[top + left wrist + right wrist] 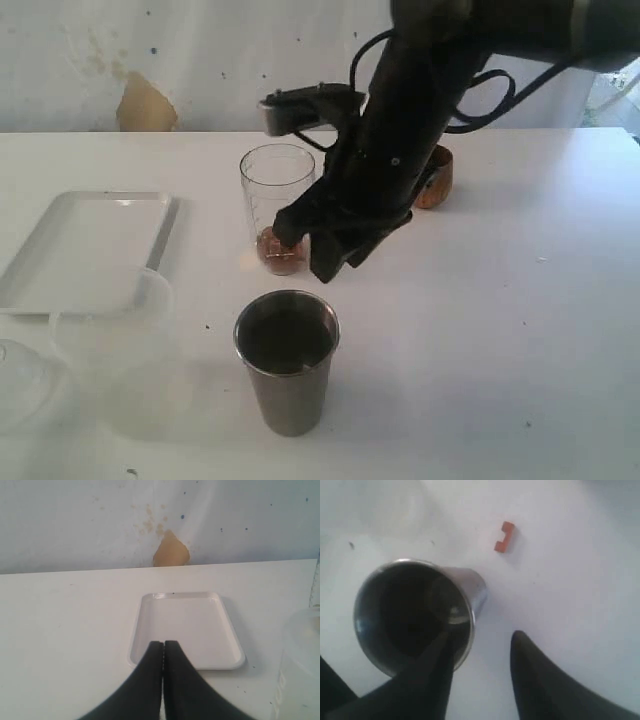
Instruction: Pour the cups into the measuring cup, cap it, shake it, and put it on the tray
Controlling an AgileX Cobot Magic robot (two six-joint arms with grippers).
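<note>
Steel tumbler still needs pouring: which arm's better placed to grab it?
Right. The right gripper hangs open right beside the steel tumbler; the left gripper is shut, off by the tray.

No legible text anywhere: no brand, label, number or sign can be made out. Measuring cup [276, 195] has faint graduation marks down its clear side in the exterior view, too small to read as figures. Frosted container [300, 665] has pale raised marks low on its wall in the left wrist view, blurred and unreadable. Steel tumbler [287, 375] and tray [85, 250] show plain surfaces.
</note>
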